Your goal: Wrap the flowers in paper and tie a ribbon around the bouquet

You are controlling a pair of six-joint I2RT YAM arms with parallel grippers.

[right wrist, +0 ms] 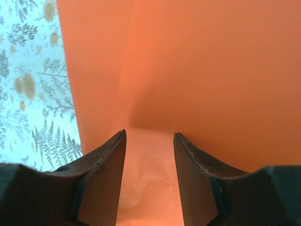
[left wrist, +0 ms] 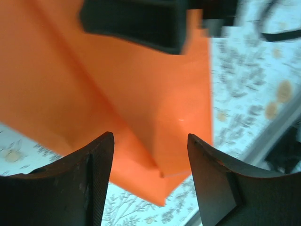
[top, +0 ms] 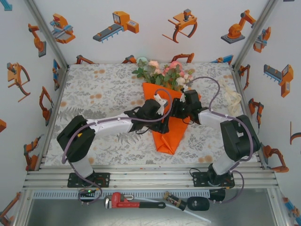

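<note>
The bouquet lies in the middle of the table, with the flowers (top: pixel 162 71) at its far end and the orange paper (top: pixel 169 136) tapering to a folded tip toward me. My left gripper (top: pixel 159 109) is open over the cone's left side. In the left wrist view, its fingers (left wrist: pixel 150 141) stand wide apart above the paper's pointed end (left wrist: pixel 155 136) with nothing between them. My right gripper (top: pixel 180 112) sits on the cone's right side. Its fingers (right wrist: pixel 149 134) are parted around a raised hump of paper (right wrist: pixel 150 179); I cannot tell whether they press it. The ribbon (top: pixel 233 98) lies heaped at the far right.
The floral tablecloth (top: pixel 103 89) is bare left of the bouquet. White walls with orange robot stickers close in three sides. A red pipe wrench (top: pixel 126 201) and small tools lie on the shelf below the arm bases. The right gripper's dark body (left wrist: pixel 136 23) hangs close ahead of the left one.
</note>
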